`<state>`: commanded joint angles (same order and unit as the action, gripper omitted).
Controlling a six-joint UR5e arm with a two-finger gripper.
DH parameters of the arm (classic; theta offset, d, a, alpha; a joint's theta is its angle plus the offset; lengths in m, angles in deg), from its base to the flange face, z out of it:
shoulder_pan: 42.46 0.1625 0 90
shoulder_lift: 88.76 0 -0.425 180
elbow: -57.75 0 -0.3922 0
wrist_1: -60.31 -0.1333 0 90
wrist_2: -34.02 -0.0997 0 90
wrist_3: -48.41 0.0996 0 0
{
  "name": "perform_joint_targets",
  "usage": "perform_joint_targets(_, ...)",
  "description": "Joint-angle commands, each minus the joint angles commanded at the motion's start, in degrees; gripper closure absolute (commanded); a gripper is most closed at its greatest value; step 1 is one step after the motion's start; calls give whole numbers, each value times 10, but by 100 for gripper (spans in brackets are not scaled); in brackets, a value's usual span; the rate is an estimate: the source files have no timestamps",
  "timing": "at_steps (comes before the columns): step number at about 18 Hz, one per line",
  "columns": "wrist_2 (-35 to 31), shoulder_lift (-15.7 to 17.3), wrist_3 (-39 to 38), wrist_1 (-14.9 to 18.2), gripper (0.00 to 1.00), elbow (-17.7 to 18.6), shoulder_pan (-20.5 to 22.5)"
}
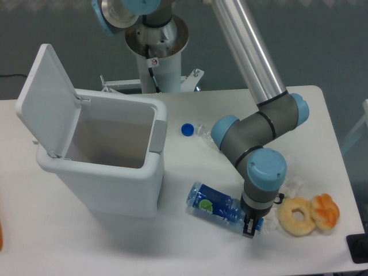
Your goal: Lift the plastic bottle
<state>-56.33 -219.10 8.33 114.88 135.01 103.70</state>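
The hand (249, 228) sits down over the plastic bottle (215, 205) near its cap end — bottle not yet lifted off the bench (190, 253), and the grip is closing.
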Motion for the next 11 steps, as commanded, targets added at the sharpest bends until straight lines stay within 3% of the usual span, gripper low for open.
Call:
perform_joint_targets(7,0,85,40,1,87,26,-12)
perform_joint_targets(11,2,115,139,-3,87,17,-16)
